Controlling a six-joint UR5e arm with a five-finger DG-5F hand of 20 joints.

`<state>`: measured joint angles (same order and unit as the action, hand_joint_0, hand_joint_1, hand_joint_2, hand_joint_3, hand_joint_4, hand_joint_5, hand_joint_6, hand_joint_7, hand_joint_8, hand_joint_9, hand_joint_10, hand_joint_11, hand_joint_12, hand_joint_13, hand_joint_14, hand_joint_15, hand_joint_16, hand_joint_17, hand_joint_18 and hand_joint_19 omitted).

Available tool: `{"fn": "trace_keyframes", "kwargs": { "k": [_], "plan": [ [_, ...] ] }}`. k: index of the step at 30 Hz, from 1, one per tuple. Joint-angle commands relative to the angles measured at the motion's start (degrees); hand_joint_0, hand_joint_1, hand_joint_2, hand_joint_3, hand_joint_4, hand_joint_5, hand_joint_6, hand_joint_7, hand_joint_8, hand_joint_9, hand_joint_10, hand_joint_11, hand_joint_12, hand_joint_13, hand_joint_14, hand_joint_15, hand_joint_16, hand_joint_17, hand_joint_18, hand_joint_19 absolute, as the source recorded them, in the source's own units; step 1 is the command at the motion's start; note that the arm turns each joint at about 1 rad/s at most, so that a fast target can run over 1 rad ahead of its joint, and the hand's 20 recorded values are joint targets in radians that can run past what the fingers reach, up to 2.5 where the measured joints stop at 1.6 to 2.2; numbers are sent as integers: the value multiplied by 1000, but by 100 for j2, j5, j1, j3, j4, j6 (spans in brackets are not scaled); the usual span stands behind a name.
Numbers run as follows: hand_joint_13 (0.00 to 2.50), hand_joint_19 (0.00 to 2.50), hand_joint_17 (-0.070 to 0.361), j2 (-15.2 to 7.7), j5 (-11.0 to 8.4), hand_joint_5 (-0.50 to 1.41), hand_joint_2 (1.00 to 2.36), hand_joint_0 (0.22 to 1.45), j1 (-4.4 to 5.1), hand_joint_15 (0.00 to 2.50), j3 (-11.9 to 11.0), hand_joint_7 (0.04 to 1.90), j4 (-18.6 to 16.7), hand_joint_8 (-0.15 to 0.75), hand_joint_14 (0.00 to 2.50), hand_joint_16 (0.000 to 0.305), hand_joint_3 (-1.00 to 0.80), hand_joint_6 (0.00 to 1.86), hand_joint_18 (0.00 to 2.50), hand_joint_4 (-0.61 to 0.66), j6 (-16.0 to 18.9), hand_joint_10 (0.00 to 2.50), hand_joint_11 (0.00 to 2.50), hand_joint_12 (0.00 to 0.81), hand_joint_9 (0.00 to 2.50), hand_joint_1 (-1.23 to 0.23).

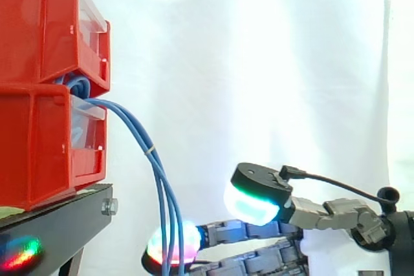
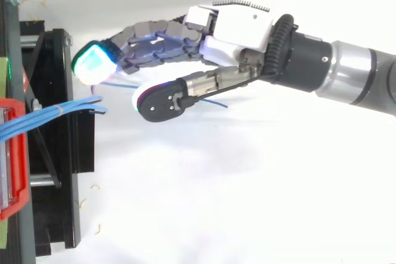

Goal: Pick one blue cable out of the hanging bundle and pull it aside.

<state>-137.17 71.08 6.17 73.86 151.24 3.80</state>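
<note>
Two red bins [image 1: 39,147] stacked on a black stand [image 1: 58,214], left. Arm [image 2: 352,75] enters from the right. Hand [image 2: 238,29] reaches level toward the bins, fingers nearly straight, thumb [image 2: 164,100] spread apart, nothing gripped. Blue cable bundle [image 1: 139,137], at least three strands, droops from between the bins and crosses in front of the lowest fingertip [image 1: 192,237]; contact unclear.

Bundle of blue cables [image 1: 143,140], hanging.
It droops past the hand's [image 2: 241,29] far fingertip [image 1: 191,240], perhaps touching; one strand [image 2: 120,84] runs beneath the hand.
</note>
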Motion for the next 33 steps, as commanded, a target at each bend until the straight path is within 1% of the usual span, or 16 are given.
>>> {"fn": "trace_keyframes", "kwargs": {
  "k": [1,2,3,5,6,8,9,11,13,15,16,19,29,32,33],
  "plan": [
    [416,442,115,-73,20,-190,1000,472,7,281,-205,595,11,175,12,51,-500,501,161,115,-10,0,0,326,479,-683],
    [419,438,115,-73,2,-189,1000,472,33,281,-275,595,28,173,12,51,-500,501,162,119,-125,0,0,327,480,-682],
    [424,440,115,-73,2,-188,1000,471,33,290,-284,594,28,175,12,51,-500,501,162,119,-160,0,0,327,479,-682],
    [425,440,115,-82,-7,-186,1000,471,59,287,-372,597,-7,176,12,51,-500,501,164,121,-388,0,0,327,480,-680],
    [429,440,115,-82,-15,-185,1001,470,95,283,-389,600,-42,175,13,51,-500,501,165,125,-573,0,0,328,482,-680],
    [432,439,116,-73,-51,-180,1000,468,121,291,-389,608,-60,177,12,51,-500,501,172,135,-670,0,0,329,485,-679],
    [433,437,116,-73,-86,-176,1000,468,156,296,-389,611,-60,178,12,51,-500,501,173,139,-749,0,0,328,493,-679],
    [438,446,116,-82,-86,-174,1000,468,191,301,-389,616,-68,179,12,51,-500,501,181,144,-810,2,0,328,498,-678],
    [448,453,116,-82,-94,-170,1000,468,262,306,-389,620,-148,182,13,52,-500,501,183,146,-872,2,0,329,506,-679],
    [456,455,116,-73,-103,-163,1000,469,279,308,-389,631,-148,184,13,52,-500,501,187,157,-880,0,0,330,513,-679],
    [462,454,116,-82,-138,-158,1000,469,306,310,-389,635,-130,185,13,52,-500,501,198,165,-863,0,7,331,527,-679],
    [483,462,116,-82,-165,-147,1000,472,323,323,-389,645,-86,189,13,52,-500,502,210,174,-854,0,12,332,553,-685],
    [535,485,111,-73,-165,-103,1000,499,314,345,-389,708,-51,185,14,49,-500,502,292,208,-845,0,14,319,586,-718],
    [548,486,110,-73,-138,-87,1000,503,314,344,-460,742,-42,186,14,49,-500,502,310,224,-837,0,18,317,608,-719],
    [553,493,109,-73,-138,-81,1000,507,297,351,-504,756,2,185,15,49,-500,502,320,218,-819,0,31,315,620,-719]
  ]
}}
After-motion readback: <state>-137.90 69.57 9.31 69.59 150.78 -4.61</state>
